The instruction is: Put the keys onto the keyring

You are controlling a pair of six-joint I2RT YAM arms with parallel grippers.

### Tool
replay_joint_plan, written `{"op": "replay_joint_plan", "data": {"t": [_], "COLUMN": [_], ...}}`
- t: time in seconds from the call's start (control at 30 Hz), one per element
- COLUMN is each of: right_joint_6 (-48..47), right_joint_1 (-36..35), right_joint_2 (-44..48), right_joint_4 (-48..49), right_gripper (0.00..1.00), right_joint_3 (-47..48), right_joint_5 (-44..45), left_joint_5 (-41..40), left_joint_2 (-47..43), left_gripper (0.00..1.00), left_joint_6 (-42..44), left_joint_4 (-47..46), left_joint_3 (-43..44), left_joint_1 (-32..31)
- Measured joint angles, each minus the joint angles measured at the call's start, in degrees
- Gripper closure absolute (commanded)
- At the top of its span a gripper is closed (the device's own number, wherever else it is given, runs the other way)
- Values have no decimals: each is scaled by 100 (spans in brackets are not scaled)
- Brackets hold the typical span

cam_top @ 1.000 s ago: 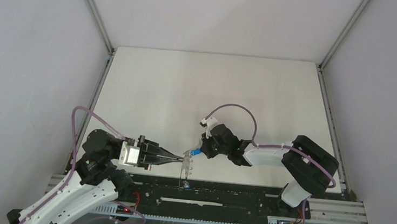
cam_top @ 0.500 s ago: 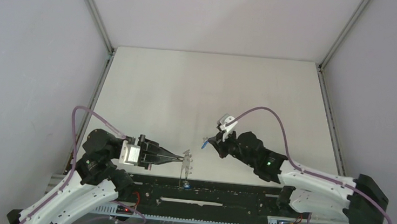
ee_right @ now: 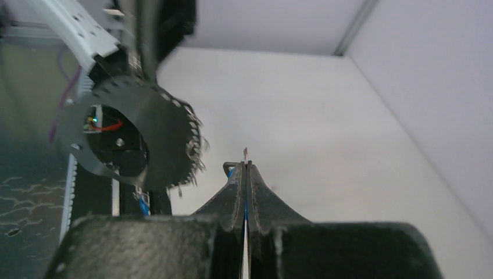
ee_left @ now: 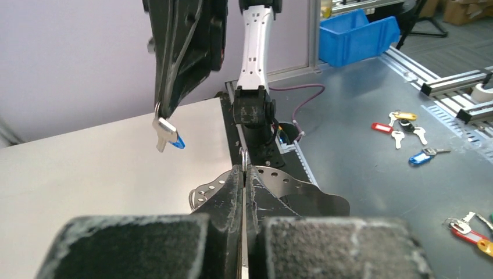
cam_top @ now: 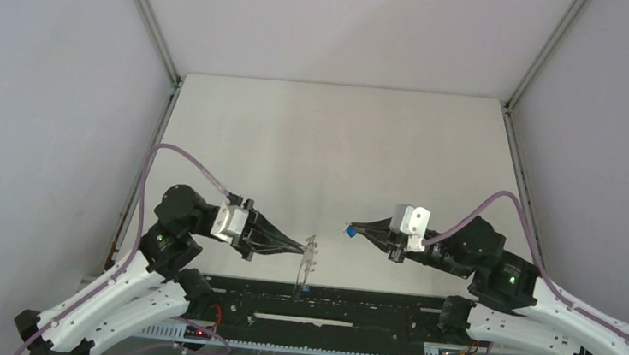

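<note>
The left gripper (cam_top: 303,249) is clenched on the rim of the keyring (cam_top: 306,268), holding it upright over the table's (cam_top: 297,142) near edge. To its right and apart, the right gripper (cam_top: 355,229) pinches a key (cam_top: 348,229) with a blue tag. That hold looks slight, so pushing against a wire loop (ee_right: 195,145) could twist or drop the key.

Seen from the right wrist, the key (ee_right: 246,152) is nearly all buried between the right fingers (ee_right: 261,195); the keyring (ee_right: 168,133) beyond is blurred, its loops indistinct.
</note>
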State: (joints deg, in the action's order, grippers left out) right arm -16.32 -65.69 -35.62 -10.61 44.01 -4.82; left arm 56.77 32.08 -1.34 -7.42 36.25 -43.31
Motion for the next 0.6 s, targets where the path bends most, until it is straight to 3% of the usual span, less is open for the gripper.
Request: {"op": "replay_joint_plan", "data": {"t": [0.23,0.6], "right_joint_6": [-1147,-2216], "right_joint_1": [-802,-1305], "right_joint_2": [-575,-835], "right_joint_4": [-929,-1657], "right_gripper": [100,100], "right_joint_3": [1453,1893], "right_joint_5": [-306,-190], "left_joint_5": [457,839], "left_joint_2": [599,1060], "left_gripper": [100,100], "left_joint_6": [66,743], "left_joint_4": [-444,-863], "left_joint_3": [461,931], "left_joint_1": [-63,-345]}}
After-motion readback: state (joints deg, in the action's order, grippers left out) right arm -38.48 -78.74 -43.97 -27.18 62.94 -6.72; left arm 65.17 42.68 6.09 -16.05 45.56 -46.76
